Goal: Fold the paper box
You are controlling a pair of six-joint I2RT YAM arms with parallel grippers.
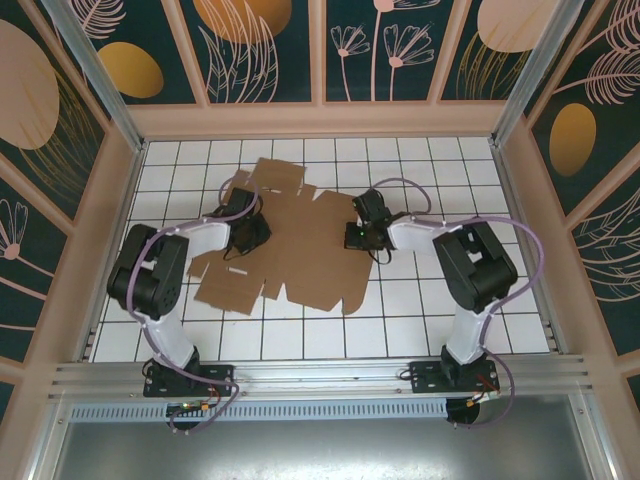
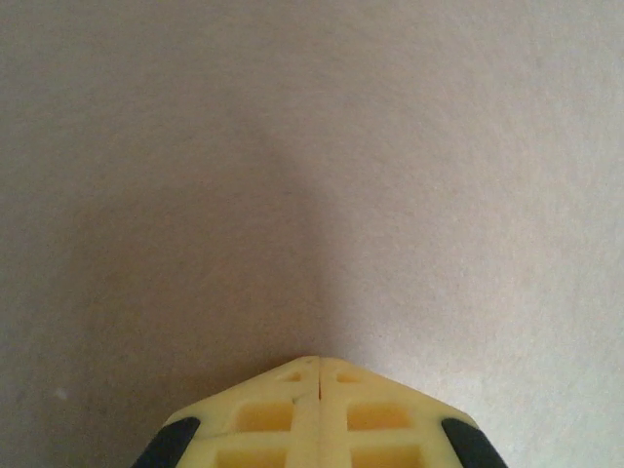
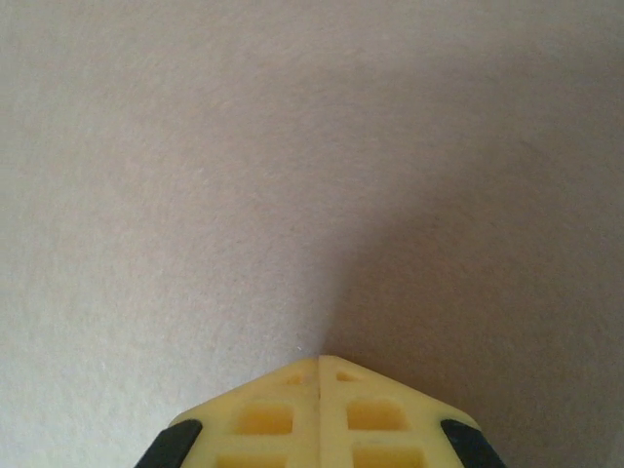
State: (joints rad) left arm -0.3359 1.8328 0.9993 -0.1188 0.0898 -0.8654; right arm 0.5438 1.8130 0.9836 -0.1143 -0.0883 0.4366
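The paper box [image 1: 300, 240] lies unfolded and flat on the tiled table, a brown die-cut sheet with flaps and tabs. My left gripper [image 1: 248, 235] is down on its left part, and my right gripper [image 1: 360, 236] is down on its right part. In the left wrist view the yellow fingertips [image 2: 320, 363] are shut together with their tips against plain brown cardboard [image 2: 312, 156]. The right wrist view shows the same: my right gripper [image 3: 320, 361] is shut, tips pressed on the cardboard [image 3: 292, 166], nothing held between the fingers.
The white tiled table [image 1: 440, 320] is fenced by a wooden frame and patterned walls. An aluminium rail [image 1: 320, 375] runs along the near edge by the arm bases. Bare tiles lie in front of and to the right of the sheet.
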